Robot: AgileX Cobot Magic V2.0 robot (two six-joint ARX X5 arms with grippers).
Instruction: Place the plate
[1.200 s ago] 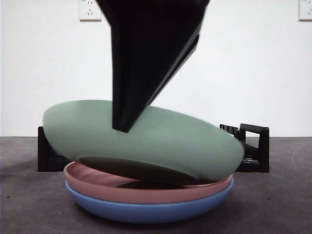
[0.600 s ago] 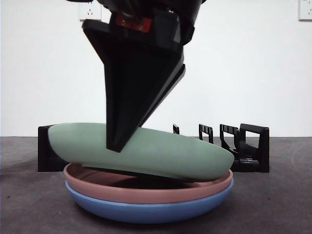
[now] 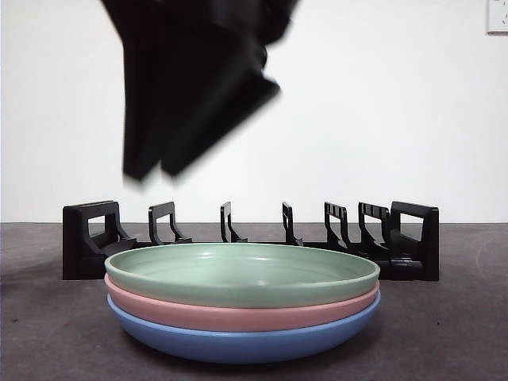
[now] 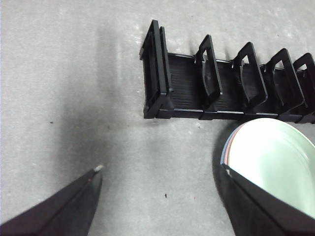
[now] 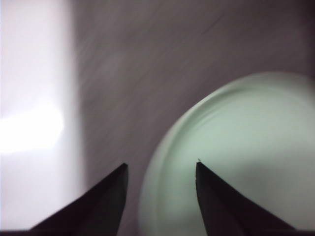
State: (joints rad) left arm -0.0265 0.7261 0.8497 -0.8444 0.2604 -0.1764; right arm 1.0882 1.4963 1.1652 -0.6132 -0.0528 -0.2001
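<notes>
A: Where does the green plate (image 3: 242, 274) lie?

B: On top of a stack of three, nested level in the pink plate (image 3: 238, 314), which lies in the blue plate (image 3: 242, 341). The stack rests on the dark table (image 3: 48, 333), just in front of the black dish rack (image 3: 91, 246). The green plate holds nothing, and the rack's slots hold no plates.

A: And the grippers?

B: The right gripper (image 5: 160, 169) has its jaws apart with nothing between them, above the green plate's rim. The left gripper (image 4: 160, 174) is spread wide and holds nothing, over bare table near the rack's end.

A: What is hard to make out?

B: In the front view one dark gripper (image 3: 151, 171) hangs blurred above the stack's left side, clear of the plates, its upper part cut off by the frame. The right wrist view is smeared too.

A: Do the views differ?

B: Only the front view shows all three plates edge on. The left wrist view shows the rack from above, with pink and blue as thin rims beside the green
</notes>
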